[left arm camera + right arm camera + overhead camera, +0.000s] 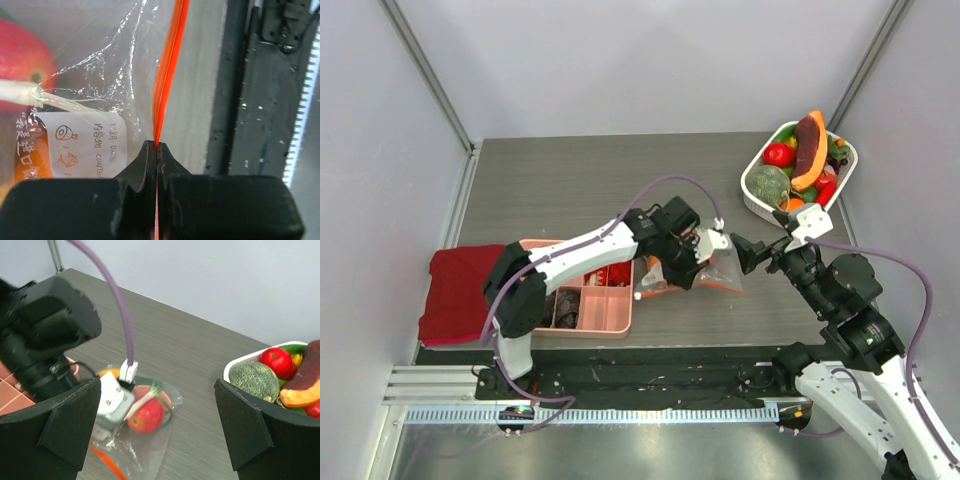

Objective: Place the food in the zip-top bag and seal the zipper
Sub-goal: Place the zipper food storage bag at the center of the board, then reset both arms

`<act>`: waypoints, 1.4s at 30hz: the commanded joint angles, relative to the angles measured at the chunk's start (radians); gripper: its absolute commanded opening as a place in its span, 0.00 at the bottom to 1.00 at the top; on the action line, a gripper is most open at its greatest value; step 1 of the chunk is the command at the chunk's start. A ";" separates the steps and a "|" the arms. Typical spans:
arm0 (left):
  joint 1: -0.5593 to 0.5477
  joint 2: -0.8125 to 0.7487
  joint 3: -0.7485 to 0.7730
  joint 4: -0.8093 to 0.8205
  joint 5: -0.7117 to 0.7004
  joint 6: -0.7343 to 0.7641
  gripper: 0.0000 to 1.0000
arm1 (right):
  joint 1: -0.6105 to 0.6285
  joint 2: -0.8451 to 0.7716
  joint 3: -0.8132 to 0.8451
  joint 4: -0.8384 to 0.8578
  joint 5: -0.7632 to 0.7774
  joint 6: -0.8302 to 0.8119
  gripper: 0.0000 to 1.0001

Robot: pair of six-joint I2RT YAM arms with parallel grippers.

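We see our left gripper (156, 150) pinched tight on the thin orange-red zipper strip (170, 65). The strip runs along the mouth of the clear crinkly plastic bag (100, 75). Its two black fingers (142, 162) are pressed together with only the strip between them.

From the top camera, the bag lies on the grey wooden table (570, 180) near the middle, a little toward 4 o'clock. Inside the bag we can see a shiny red toy fruit (146, 416) and a small orange toy food (107, 372) at its 10 o'clock. A white paper label (85, 145) is stuck on the bag.

Our right gripper (160, 427) is spread wide and holds nothing. It hangs just beside the bag, at the bag's 3 o'clock.

At 2 o'clock on the table sits a white oval plastic basket (750, 195) full of more glossy toy fruits and vegetables (778, 154). At 8 o'clock there is a pink plastic tray with little boxes (610, 322). It touches the bag's 9 o'clock side. A dark red folded cloth (455, 295) lies at the tray's 9 o'clock.
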 commanded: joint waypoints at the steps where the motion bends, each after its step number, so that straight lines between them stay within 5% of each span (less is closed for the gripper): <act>1: -0.028 -0.033 -0.046 0.052 0.041 -0.141 0.00 | -0.018 0.007 0.019 -0.025 0.034 0.057 1.00; 6: -0.060 -0.046 -0.145 0.170 0.127 -0.313 0.01 | -0.033 0.006 0.014 -0.044 0.039 0.073 1.00; 8: -0.066 -0.042 -0.154 0.184 0.124 -0.324 0.09 | -0.041 0.012 0.016 -0.057 0.042 0.076 1.00; 14: -0.022 -0.164 -0.084 0.095 0.133 -0.312 0.59 | -0.056 0.062 0.083 -0.145 0.053 0.111 1.00; 15: 0.019 -0.198 -0.071 0.095 0.130 -0.321 0.97 | -0.059 0.070 0.094 -0.166 0.053 0.122 1.00; 25: 0.393 -0.430 0.027 0.015 0.176 -0.444 1.00 | -0.179 0.217 0.240 -0.263 -0.088 0.250 1.00; 29: 0.587 -0.470 0.074 -0.153 0.132 -0.446 1.00 | -0.239 0.283 0.284 -0.323 -0.160 0.304 1.00; 36: 0.685 -0.621 -0.091 -0.311 -0.137 -0.355 1.00 | -0.344 0.262 0.194 -0.314 -0.284 0.402 1.00; 42: 0.699 -0.675 -0.195 -0.408 -0.151 -0.347 1.00 | -0.355 0.214 0.106 -0.317 -0.300 0.386 1.00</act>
